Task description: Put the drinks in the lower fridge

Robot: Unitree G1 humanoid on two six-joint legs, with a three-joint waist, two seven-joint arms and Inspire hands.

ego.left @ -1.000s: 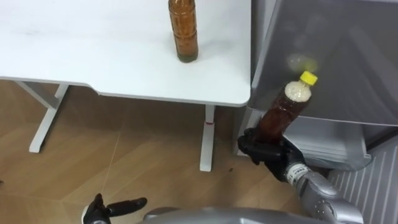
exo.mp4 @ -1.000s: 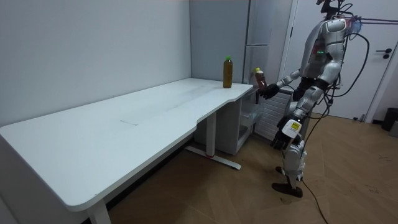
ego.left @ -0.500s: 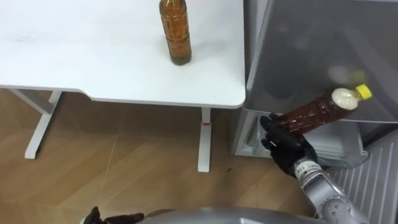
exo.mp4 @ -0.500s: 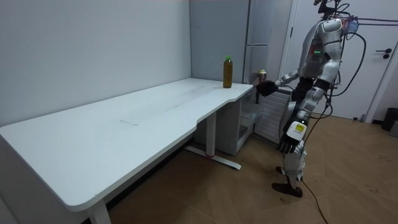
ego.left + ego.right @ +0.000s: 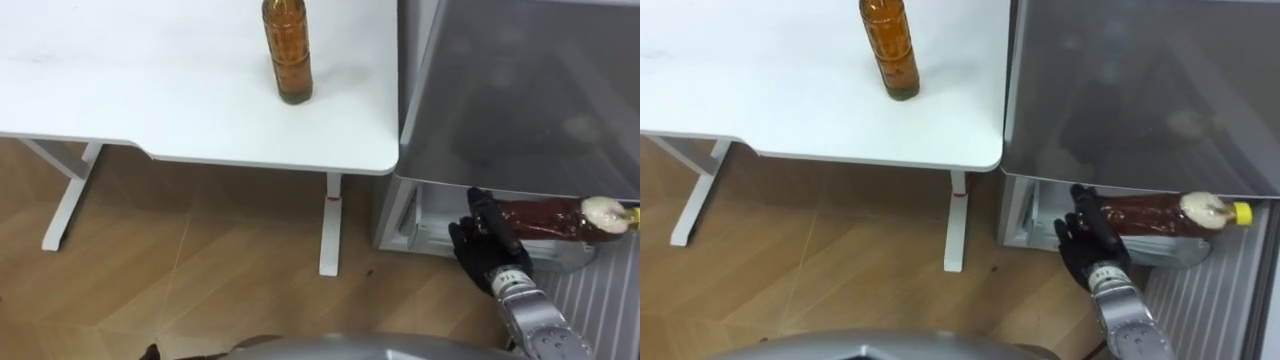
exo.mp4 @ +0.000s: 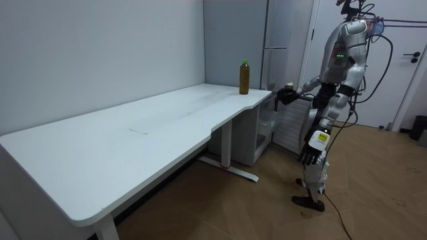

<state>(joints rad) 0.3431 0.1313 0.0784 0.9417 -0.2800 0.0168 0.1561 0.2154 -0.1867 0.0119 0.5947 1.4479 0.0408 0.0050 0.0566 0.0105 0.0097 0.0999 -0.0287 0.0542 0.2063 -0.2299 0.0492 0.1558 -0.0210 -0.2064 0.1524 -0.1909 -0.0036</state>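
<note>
Clasping ridged red-brown bottle, right robot hand

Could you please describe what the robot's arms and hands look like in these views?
The right robot hand is black with slim fingers. It sits on a smooth, rounded, silver-grey forearm, and a narrow whitish band with small dark marks rings the wrist. In the room view the left robot hand is dark as well, and its grey forearm carries a white label with a yellow patch.

No lettering, number or sign is legible on the table's bottle, the held bottle or the fridge.
</note>
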